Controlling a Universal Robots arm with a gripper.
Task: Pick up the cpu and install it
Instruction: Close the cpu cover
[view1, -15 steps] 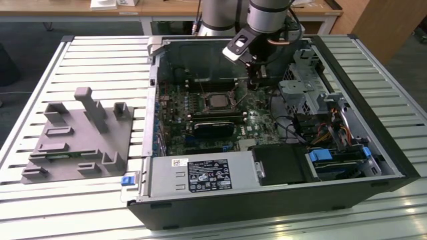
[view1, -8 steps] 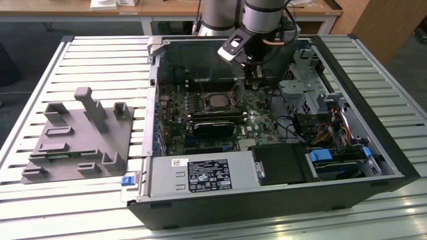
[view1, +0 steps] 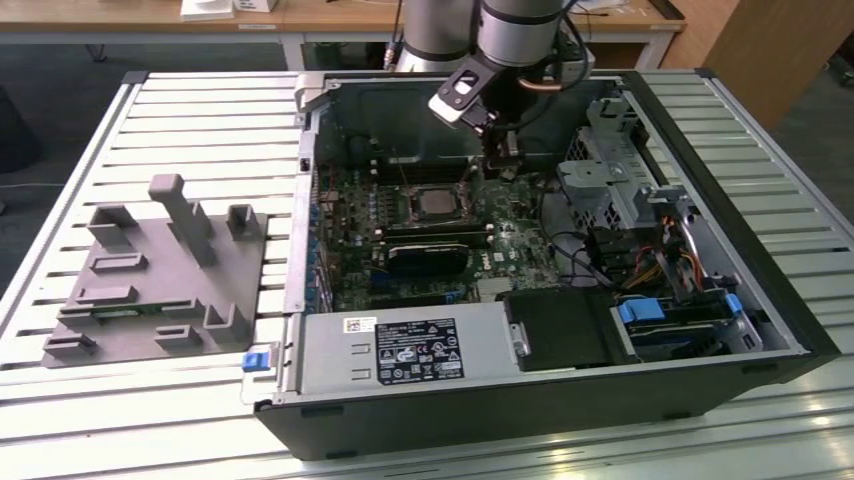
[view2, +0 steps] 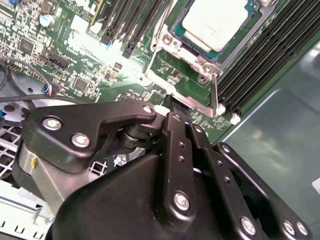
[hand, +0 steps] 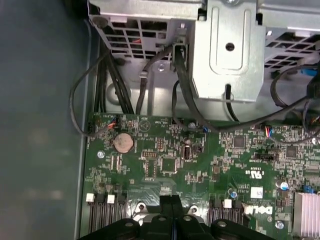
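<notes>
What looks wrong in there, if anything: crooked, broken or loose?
Nothing stands out. The cpu lies flat and square in its socket on the green board, with no cracks or loose bits showing around it. The gripper, fingers together, is poised just beside the socket.

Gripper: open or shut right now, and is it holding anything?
Gripper: shut, with nothing held in both wrist views. The cpu lies in the socket, apart from the gripper.
</notes>
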